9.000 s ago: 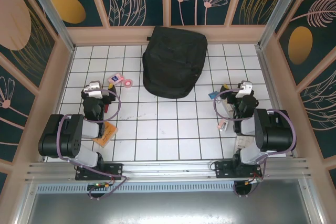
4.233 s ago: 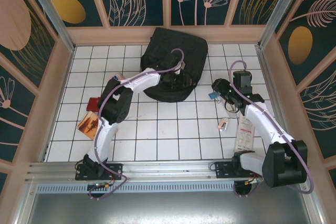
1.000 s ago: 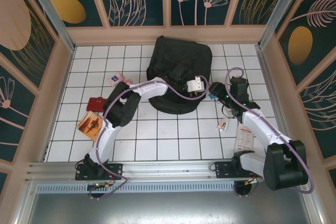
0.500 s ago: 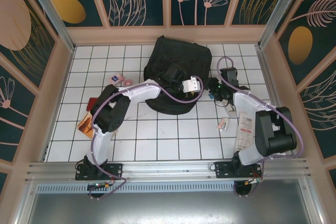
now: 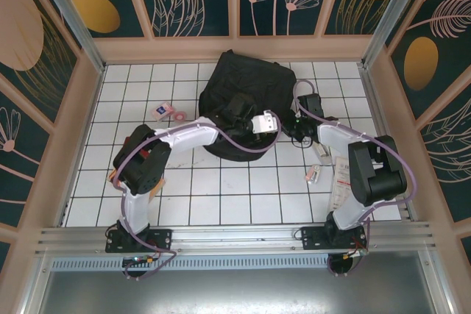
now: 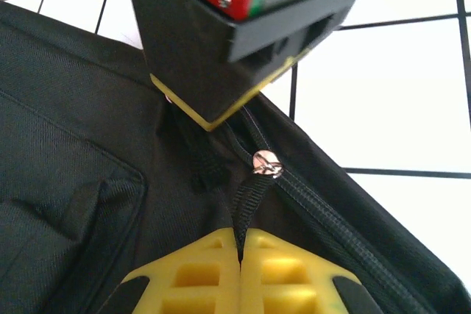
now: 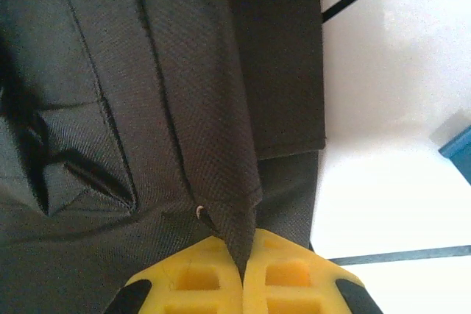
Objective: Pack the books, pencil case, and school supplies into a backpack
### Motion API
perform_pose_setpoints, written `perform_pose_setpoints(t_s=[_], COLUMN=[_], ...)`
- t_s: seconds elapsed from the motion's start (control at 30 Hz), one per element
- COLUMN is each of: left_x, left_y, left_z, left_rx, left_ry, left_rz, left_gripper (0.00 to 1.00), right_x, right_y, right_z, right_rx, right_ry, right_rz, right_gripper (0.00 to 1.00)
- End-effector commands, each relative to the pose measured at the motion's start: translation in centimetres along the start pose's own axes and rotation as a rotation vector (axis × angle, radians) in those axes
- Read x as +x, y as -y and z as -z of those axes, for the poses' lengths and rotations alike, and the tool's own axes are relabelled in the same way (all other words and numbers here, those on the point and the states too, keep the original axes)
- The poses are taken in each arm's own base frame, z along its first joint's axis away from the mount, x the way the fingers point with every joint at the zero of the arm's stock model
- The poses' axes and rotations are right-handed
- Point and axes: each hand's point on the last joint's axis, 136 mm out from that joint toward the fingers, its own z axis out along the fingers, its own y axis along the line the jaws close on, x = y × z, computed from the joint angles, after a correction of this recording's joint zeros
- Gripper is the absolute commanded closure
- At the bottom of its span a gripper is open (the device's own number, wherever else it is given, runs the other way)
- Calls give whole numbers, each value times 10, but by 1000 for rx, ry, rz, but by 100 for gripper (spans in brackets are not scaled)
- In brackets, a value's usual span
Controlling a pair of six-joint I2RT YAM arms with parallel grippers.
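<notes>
The backpack [image 5: 246, 101] lies by the middle of the table's [image 5: 221, 182] far edge; both arms meet at its near right corner. The left gripper [image 6: 239, 255] is clamped on the zip pull [image 6: 246, 204], a black strap running straight ahead to the slider [image 6: 266, 165]; the right gripper [image 7: 243, 262] pinches a fabric fold just beyond (jaws fully closed). The zip track slants from that fold through the slider and back beside the left gripper; the pull likely must follow that line.
</notes>
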Motion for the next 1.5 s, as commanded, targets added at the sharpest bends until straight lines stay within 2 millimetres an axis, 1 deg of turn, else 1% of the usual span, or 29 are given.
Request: perform_pose_setpoints(t_s=[0.0,0.1,0.27,0.37,0.43,0.5,0.57,0.8,0.93,1.03,1.2,1.23,1.27,1.33,1.4,1.43,1.47], left_x=[-4,6,14,19,22,29,27,32,33,32,19,22,20,17,20,10,6], left_y=[-5,-1,-9,-10,-12,-10,-12,-13,-10,-5,3,11,15,26,39,37,38], left_z=[17,23,41,50,56,56,67,84,93,100,108,106,105,100,91,90,88], left_rx=[-85,-118,-201,-225,-245,-250,-276,-326,-330,-319,-288,-268,-254,-215,-177,-172,-165], left_ry=[-16,-54,-88,-114,-126,-147,-145,-150,-146,-129,-75,-71,-64,-66,-88,-74,-67], left_rz=[-86,-110,-125,-134,-133,-130,-130,-114,-97,-82,-70,-70,-72,-94,-122,-128,-126], left_gripper=[100,100,100,100,100,100,100,100,100,100,100,100,100,100,100,100,100], right_x=[-10,-14,-21,-26,-28,-31,-35,-50,-61,-70,-77,-78,-77,-78,-79,-81,-82], right_y=[2,0,1,2,2,3,6,15,19,18,1,-6,-11,-29,-41,-47,-53], right_z=[-3,-3,-2,-1,0,0,1,6,6,7,4,3,2,1,-1,-2,-3], right_rx=[18,23,38,49,59,74,91,132,144,165,133,107,84,18,-20,-35,-52], right_ry=[18,23,35,41,41,47,54,84,97,113,93,80,65,43,26,16,8], right_rz=[-5,4,13,22,33,43,47,37,22,39,126,155,177,232,265,276,289], right_gripper=[100,100,100,100,100,100,100,100,100,100,100,100,100,100,96,95,94])
